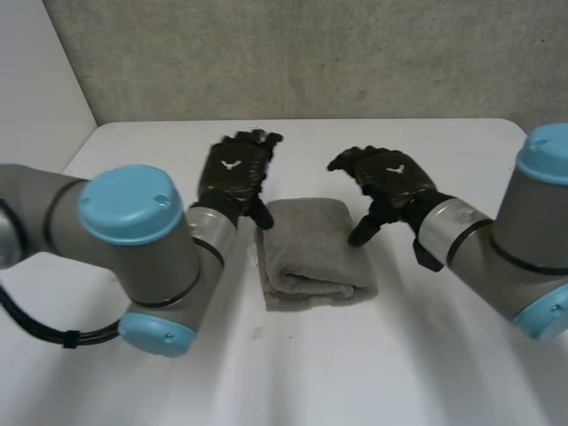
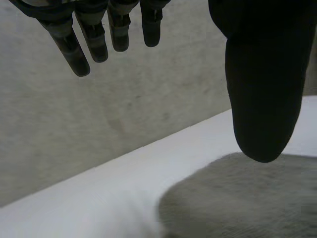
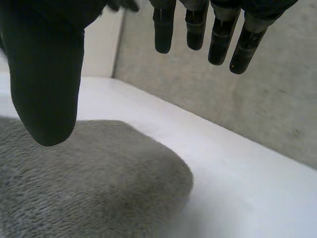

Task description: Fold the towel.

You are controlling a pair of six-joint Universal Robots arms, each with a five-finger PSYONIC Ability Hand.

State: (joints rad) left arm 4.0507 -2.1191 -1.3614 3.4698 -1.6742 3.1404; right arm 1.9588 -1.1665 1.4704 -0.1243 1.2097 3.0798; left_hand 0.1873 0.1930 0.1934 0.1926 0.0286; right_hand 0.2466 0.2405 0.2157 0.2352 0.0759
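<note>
A grey towel (image 1: 315, 251) lies folded into a thick rectangle in the middle of the white table (image 1: 355, 355). My left hand (image 1: 235, 173) hovers at the towel's far left corner, fingers straight and apart from the thumb, holding nothing. My right hand (image 1: 386, 182) hovers at the far right corner, also open, its thumb pointing down beside the towel's edge. In the left wrist view the thumb (image 2: 265, 84) hangs just above the towel (image 2: 247, 203). In the right wrist view the thumb (image 3: 44, 84) hangs over the towel (image 3: 89, 183) and the fingers (image 3: 198, 27) are spread above the table.
A grey wall (image 1: 311, 53) stands behind the table's far edge. Bare tabletop (image 1: 133, 373) surrounds the towel on all sides.
</note>
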